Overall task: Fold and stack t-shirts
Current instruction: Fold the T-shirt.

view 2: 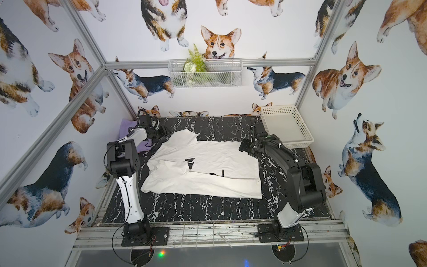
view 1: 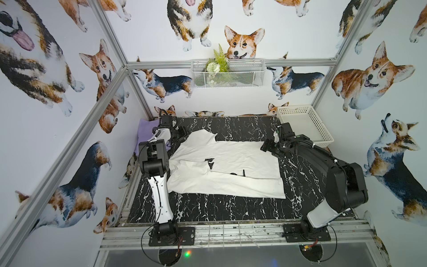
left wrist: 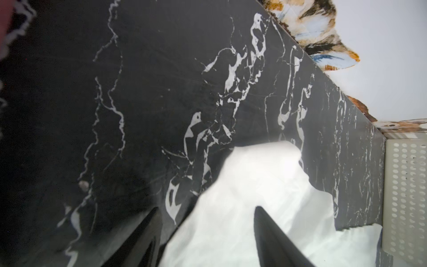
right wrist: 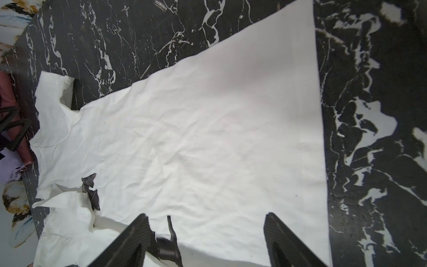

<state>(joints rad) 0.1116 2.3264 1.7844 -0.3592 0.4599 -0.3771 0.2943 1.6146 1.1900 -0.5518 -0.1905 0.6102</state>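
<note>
Standing on mounts at the near edge of the counter (view 1: 208, 215), both arms bend at the elbow and reach for the far side. The left arm (view 1: 159, 196) goes up, then angles toward the far left corner. The right arm (view 1: 342, 182) leans in low from the right.

Between them the white shirt (view 1: 231, 154) lies sideways, collar end toward the left arm and hem toward the right. Its near long side is folded over the middle, so only black scraps of print peek out along that edge. One sleeve pokes out far left.

The left end effector (left wrist: 207, 208) hangs over that sleeve, jaws apart, gripping nothing. The right end effector (right wrist: 206, 215) is by the far hem corner, jaws wide, also empty.

The lavender shirt (view 1: 144, 134) sits far left with a bit of pinkish shirt (right wrist: 9, 97) by it, and the basket (view 1: 320, 129) is far right.
</note>
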